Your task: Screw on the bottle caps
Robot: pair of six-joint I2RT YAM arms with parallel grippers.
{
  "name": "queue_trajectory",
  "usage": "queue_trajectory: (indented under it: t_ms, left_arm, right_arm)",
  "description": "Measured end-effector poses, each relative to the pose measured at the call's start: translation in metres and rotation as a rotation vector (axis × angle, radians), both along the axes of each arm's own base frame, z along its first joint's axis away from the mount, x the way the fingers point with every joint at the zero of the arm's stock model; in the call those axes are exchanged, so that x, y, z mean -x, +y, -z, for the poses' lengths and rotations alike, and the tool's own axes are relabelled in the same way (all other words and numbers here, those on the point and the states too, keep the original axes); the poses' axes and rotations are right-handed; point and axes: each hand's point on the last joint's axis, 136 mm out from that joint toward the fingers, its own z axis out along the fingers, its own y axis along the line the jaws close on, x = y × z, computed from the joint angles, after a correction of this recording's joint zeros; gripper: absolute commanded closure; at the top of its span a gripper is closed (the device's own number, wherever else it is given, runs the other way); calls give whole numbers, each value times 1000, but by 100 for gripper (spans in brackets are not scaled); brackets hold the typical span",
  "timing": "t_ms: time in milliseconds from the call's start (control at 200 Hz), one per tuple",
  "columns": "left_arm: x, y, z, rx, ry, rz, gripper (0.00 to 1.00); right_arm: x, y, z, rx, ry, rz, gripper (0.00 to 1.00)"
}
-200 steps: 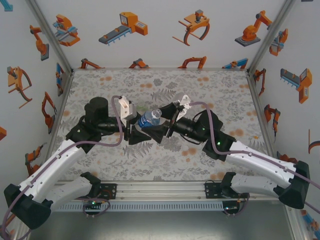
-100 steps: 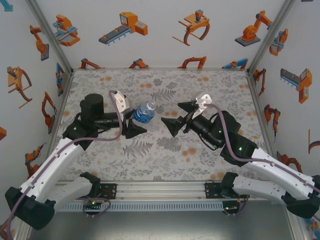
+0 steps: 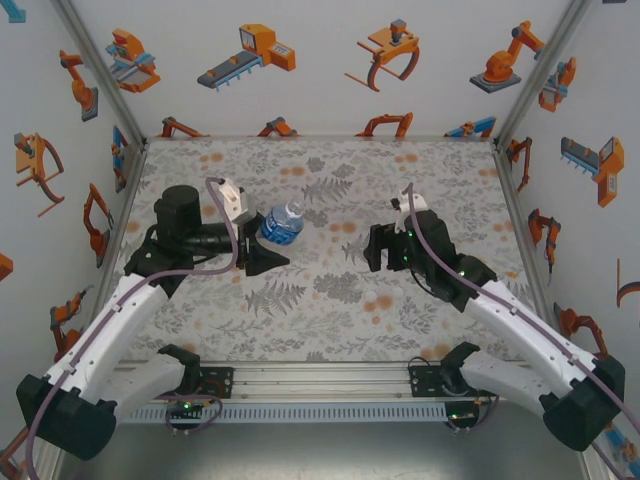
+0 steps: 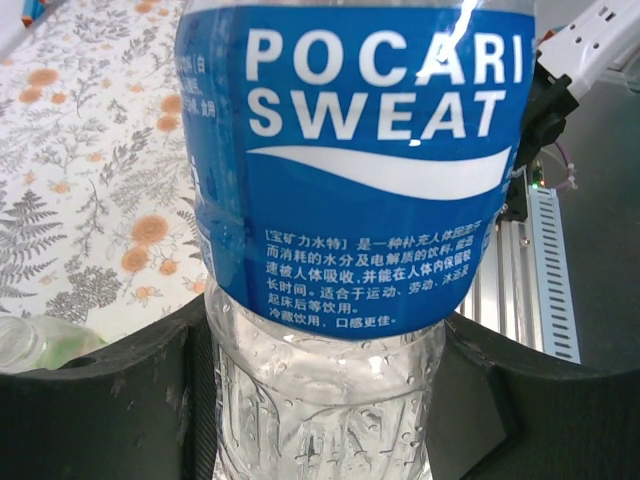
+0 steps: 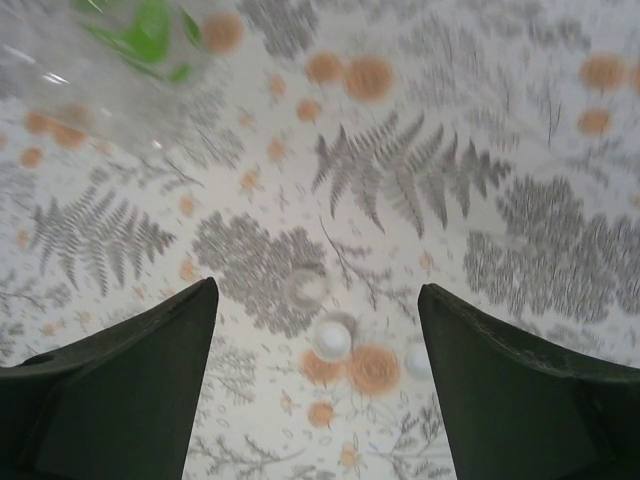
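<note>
Swung away from bottle and aimed down: right gripper, spread, caps lying directly beneath its opening; left gripper, pinching bottle, well apart from them.

White arm links, black joints, purple cables; green specks, perhaps LEDs; black gripper fingers.

Desk is carrying a pale covering printed with grey ferns and orange blossoms, which is running out to all four edges. Two small white bottle caps are lying on it a little right of the middle, with a printed orange blossom sitting between them. A green-tinted bottle is resting on the covering near them, blurred.
</note>
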Motion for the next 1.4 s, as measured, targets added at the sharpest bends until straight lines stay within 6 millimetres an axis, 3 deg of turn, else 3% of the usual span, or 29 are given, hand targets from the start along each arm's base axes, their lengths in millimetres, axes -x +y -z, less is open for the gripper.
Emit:
queue_trajectory:
  t_ms: [220, 551, 661, 826, 1397]
  left_arm:
    - [-8, 9, 19, -89, -33, -84, 100]
    - [-29, 35, 32, -186, -121, -302, 100]
    - [-33, 38, 33, -201, -131, -330, 100]
    - [-37, 39, 36, -213, -132, -346, 100]
    - [-39, 40, 43, -237, -114, -355, 100]
  right_arm:
    - [9, -20, 70, 70, 241, 99, 31]
    - [12, -36, 128, 106, 476, 200, 38]
    - [13, -37, 136, 112, 508, 212, 45]
    - [13, -41, 140, 123, 522, 243, 47]
    - [15, -50, 156, 181, 558, 281, 47]
